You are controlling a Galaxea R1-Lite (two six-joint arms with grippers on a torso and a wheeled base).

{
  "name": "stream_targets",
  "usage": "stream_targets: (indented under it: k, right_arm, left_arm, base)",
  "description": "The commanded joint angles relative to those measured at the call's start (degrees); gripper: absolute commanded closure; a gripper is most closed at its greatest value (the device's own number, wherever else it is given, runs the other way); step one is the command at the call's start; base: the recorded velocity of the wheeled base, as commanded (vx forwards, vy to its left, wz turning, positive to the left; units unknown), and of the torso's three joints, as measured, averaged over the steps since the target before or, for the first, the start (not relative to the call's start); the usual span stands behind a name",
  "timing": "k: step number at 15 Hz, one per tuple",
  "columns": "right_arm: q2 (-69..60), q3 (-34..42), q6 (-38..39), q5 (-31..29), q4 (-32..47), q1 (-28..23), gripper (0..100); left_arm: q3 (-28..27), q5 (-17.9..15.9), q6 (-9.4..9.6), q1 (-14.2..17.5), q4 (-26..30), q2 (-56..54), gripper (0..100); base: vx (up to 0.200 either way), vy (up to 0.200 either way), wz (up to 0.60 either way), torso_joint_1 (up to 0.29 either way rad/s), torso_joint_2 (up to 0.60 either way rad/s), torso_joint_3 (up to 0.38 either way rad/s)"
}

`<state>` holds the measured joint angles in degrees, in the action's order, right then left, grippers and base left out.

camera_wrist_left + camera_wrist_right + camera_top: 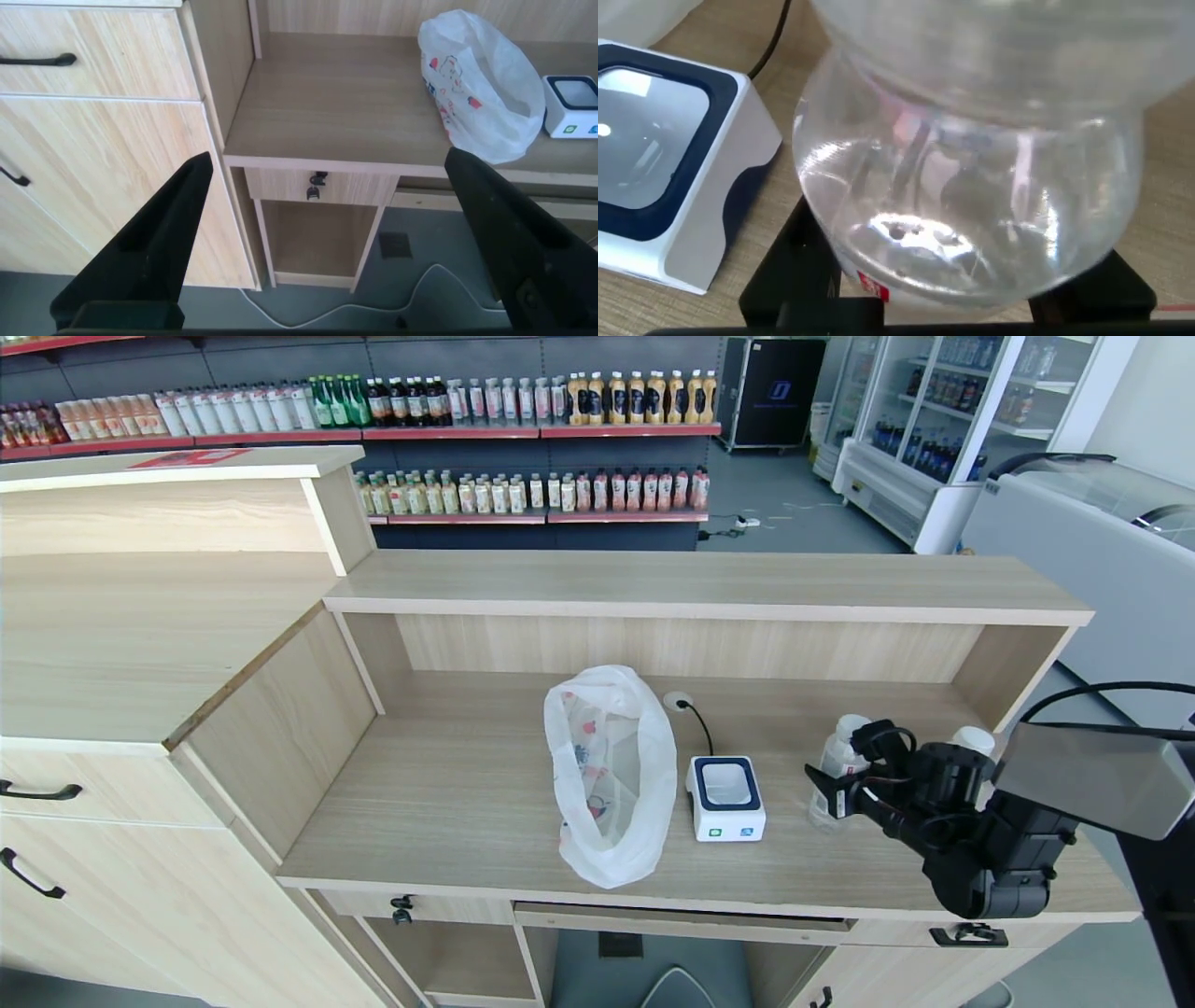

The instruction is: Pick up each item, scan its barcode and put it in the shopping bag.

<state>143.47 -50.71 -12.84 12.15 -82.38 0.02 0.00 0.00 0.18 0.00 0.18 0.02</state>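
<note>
Shopping bag [611, 775] on cntr [448, 803], contents unclr

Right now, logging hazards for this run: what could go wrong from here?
The right gripper is at the clear bottle; its smooth rounded wall could slip.
A second bottle stands close beside it and might be knocked over.
The shopping bag stands wide open, but its soft mouth could fold shut.
</note>
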Motion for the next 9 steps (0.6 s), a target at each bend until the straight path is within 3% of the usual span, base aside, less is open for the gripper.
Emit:
stream_targets:
  k: [1,2,6,9]
  right_arm:
    - [-4.6,-0.4,5.0,0.0,2.1,0.1,100]
    - [-7.1,-0.7,7.2,0.0,4.4,0.1,100]
    - [-27.5,-5.4,18.2,5.4,32.6,0.4,100]
    - [-43.9,-9.2,26.7,20.5,53.3,2.0,100]
  left_arm:
    - [0.0,0.0,-0.01,0.0,0.0,0.0,0]
    - [0.0,0.0,-0.01,0.0,0.0,0.0,0]
    - [0.0,0.0,-0.01,0.0,0.0,0.0,0]
    - [0.0,0.0,-0.01,0.0,0.0,0.0,0]
  base:
    - [0.000,0.000,0.00,0.000,0.00,0.000]
    - [0.000,0.000,0.00,0.000,0.00,0.000]
    - [0.000,0.000,0.00,0.000,0.00,0.000]
    - [0.000,0.000,0.00,0.000,0.00,0.000]
